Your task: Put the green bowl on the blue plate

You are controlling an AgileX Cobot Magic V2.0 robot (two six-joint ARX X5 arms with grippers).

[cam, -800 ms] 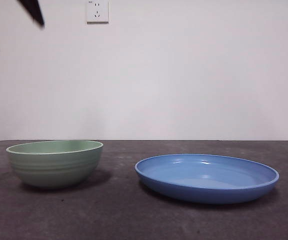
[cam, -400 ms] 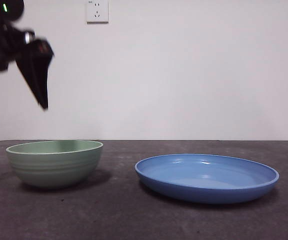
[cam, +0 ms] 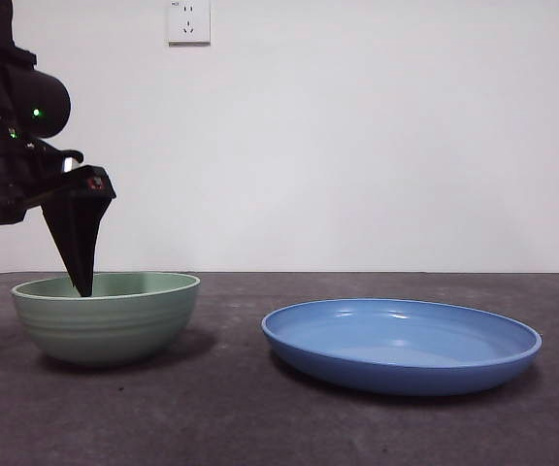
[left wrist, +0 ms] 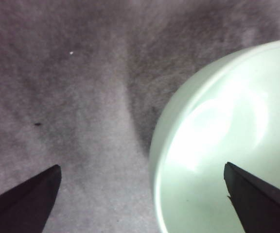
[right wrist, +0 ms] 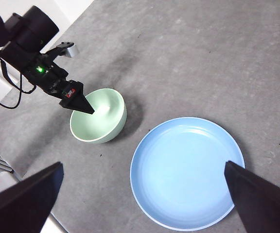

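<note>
Green bowl (cam: pixel 106 316) upright on the table (cam: pixel 260 417), well apart from the blue plate (cam: pixel 402 345) at its 3 o'clock. Glossy, rigid, probably slippery and breakable; best pinched at the rim wall. Left gripper (left wrist: pixel 142 199) spread wide, straddling the rim, one jaw inside, grasping nothing. Right gripper (right wrist: pixel 142 194) spread too, high above.

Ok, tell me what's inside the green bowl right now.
One jaw of the left gripper dips inside the green bowl, the other stays outside its wall. Otherwise the inside shows only glaze and glare; the spot under the jaw tip is covered.
</note>
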